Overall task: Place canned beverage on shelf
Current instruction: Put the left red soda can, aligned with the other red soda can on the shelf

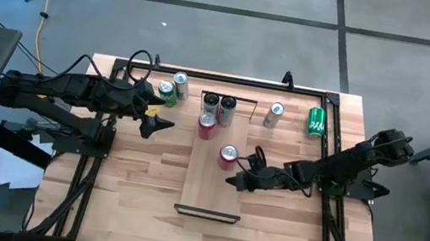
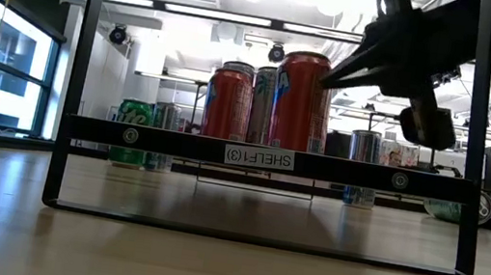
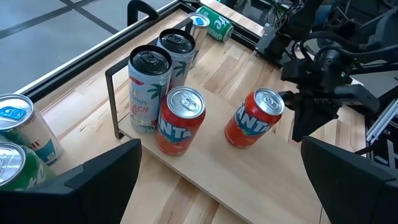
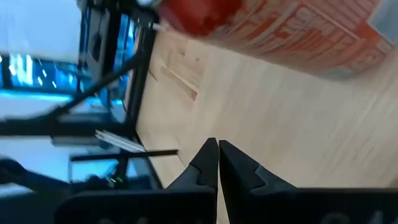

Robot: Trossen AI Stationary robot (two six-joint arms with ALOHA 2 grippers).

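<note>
Right now I am watching the right gripper (image 1: 233,180), fingers pressed together and holding nothing, sitting just beside the upright red aluminium can (image 1: 228,156), which is standing on the pale wooden shelf board (image 1: 209,195). I am keeping the left gripper (image 1: 157,120) waiting farther off, fingers spread wide and empty.

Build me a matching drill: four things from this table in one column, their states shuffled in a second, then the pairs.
1. left gripper
2. right gripper
3. right-hand green can
4. nearer red can

A. lying on its side on the tabletop
B. open
C. upright on the shelf
D. shut

Pairs: 1-B, 2-D, 3-A, 4-C
</note>
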